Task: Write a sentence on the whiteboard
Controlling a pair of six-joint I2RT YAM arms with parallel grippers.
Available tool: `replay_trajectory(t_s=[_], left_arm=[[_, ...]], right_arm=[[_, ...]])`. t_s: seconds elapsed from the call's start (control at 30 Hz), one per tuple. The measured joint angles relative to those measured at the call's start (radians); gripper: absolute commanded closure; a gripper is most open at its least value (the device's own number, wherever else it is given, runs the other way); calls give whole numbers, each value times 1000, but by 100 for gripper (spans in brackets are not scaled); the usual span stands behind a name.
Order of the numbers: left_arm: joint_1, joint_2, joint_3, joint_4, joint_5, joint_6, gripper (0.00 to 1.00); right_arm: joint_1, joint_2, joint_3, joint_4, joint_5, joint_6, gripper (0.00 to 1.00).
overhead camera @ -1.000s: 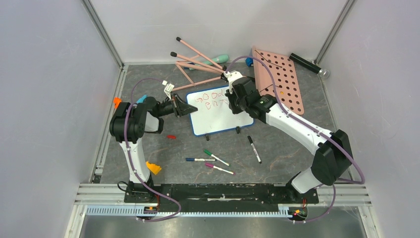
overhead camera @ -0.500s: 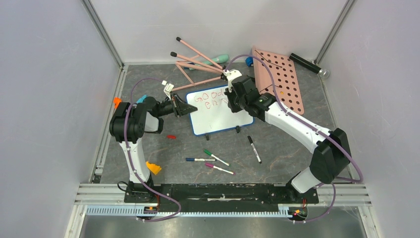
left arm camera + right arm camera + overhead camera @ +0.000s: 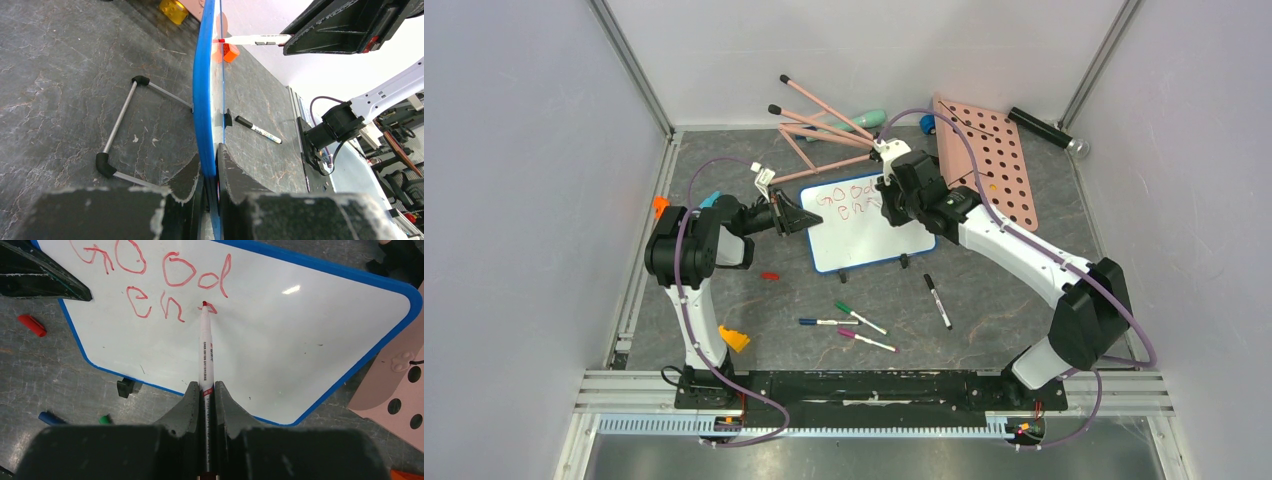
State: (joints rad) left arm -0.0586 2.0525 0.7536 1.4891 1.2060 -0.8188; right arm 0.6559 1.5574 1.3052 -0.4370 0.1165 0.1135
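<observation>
Right wrist: right gripper [image 3: 206, 390] is clamped on a red marker [image 3: 206, 347], fingers pinched on the barrel near its back end, tip pointing away from the camera. The tip touches the board [image 3: 300, 340] at a small red stroke just right of "en". The sentence [image 3: 165, 277] reads "Good" on line one and "en" plus that stroke on line two. The white face below and to the right of it is bare.

Left wrist: left gripper [image 3: 209, 162] is closed on the board's blue rim, one finger on each side, with the board seen edge-on. A wire stand [image 3: 120, 125] with black feet sits on the table behind the board. The marker tip meets the writing face at the top of this view.

Top external: the board sits mid-table between the two grippers. The left gripper is at its left edge and the right gripper is over its far right part. The pegboard [image 3: 989, 165] lies at an angle just right of the board; can't tell if they touch. A red cap [image 3: 770, 275] lies on the table beside the left arm. A black marker [image 3: 937, 300] lies near the board's near right corner. A green marker [image 3: 859, 317], blue marker [image 3: 824, 322] and purple marker [image 3: 866, 340] are clustered closer to the bases. Pink sticks [image 3: 824, 125] are piled beyond the board's far edge. An orange block [image 3: 733, 339] lies near the left arm's base.
</observation>
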Motion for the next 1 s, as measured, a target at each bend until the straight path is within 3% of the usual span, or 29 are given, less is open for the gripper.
replay_trajectory(t_s=[1.0], left_arm=[[0, 0, 0, 0, 1, 0, 98]], right_arm=[[1, -45, -92, 21, -7, 0, 100]])
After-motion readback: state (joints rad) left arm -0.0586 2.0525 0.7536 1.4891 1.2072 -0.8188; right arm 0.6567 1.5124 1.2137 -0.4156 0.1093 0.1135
